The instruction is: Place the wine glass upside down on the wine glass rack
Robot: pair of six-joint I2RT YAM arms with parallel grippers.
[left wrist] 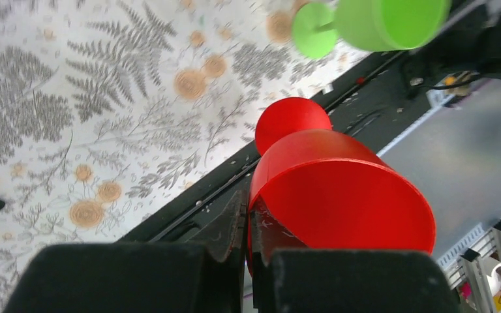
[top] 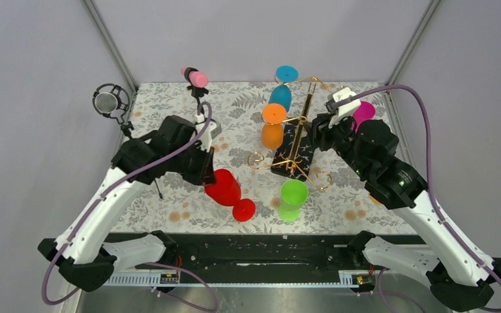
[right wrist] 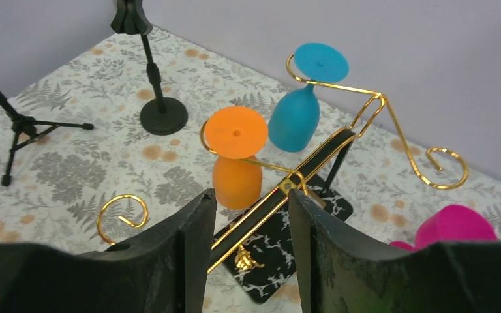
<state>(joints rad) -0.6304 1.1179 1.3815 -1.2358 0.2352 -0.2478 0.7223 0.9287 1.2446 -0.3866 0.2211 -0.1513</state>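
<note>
Overhead view: the left hand (top: 207, 175) holds a red wine glass (top: 225, 188) tilted over the floral bench (top: 169, 117), well left of the gold wine glass rack (top: 297, 147).

Left wrist view: its jaws pinch the glass's rim.

Right wrist view: the right hand (right wrist: 251, 208) gapes empty near the rack, where an orange glass (right wrist: 237, 169) and a blue glass (right wrist: 295, 117) hang upside down.

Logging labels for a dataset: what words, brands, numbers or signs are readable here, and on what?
None readable. The red wine glass, the wine glass rack and the table show no lettering; the small board at the near edge is too small to read.
</note>
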